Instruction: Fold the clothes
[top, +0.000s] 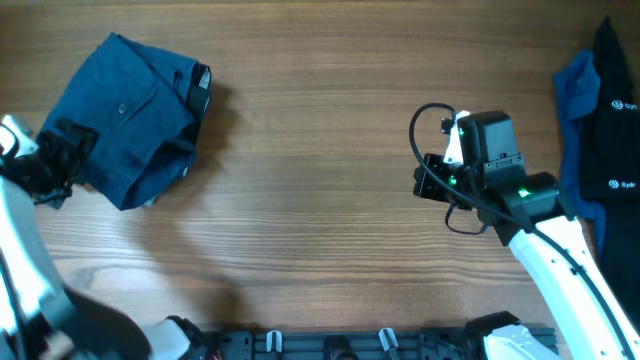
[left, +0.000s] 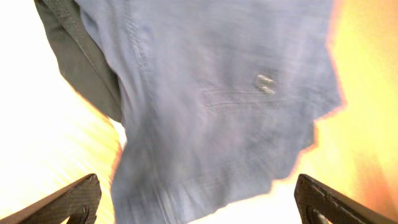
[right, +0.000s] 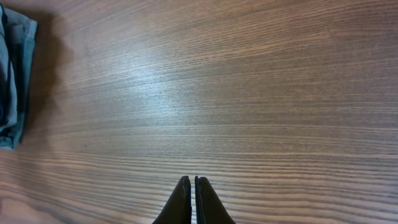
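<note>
The dark blue denim shorts (top: 130, 110) lie folded in a bundle at the table's far left, button pocket up. They fill the left wrist view (left: 211, 106), where the pocket button (left: 265, 83) shows. My left gripper (top: 62, 152) is at the shorts' left edge, jaws wide open (left: 199, 205) with nothing between them. My right gripper (top: 428, 175) is shut and empty (right: 191, 186) over bare wood right of centre. The shorts' edge shows at far left in the right wrist view (right: 12, 81).
A pile of bright blue (top: 577, 110) and black garments (top: 615, 140) lies at the table's right edge. The wooden table (top: 320, 220) stretches between both arms. A rail with hooks (top: 330, 342) runs along the front edge.
</note>
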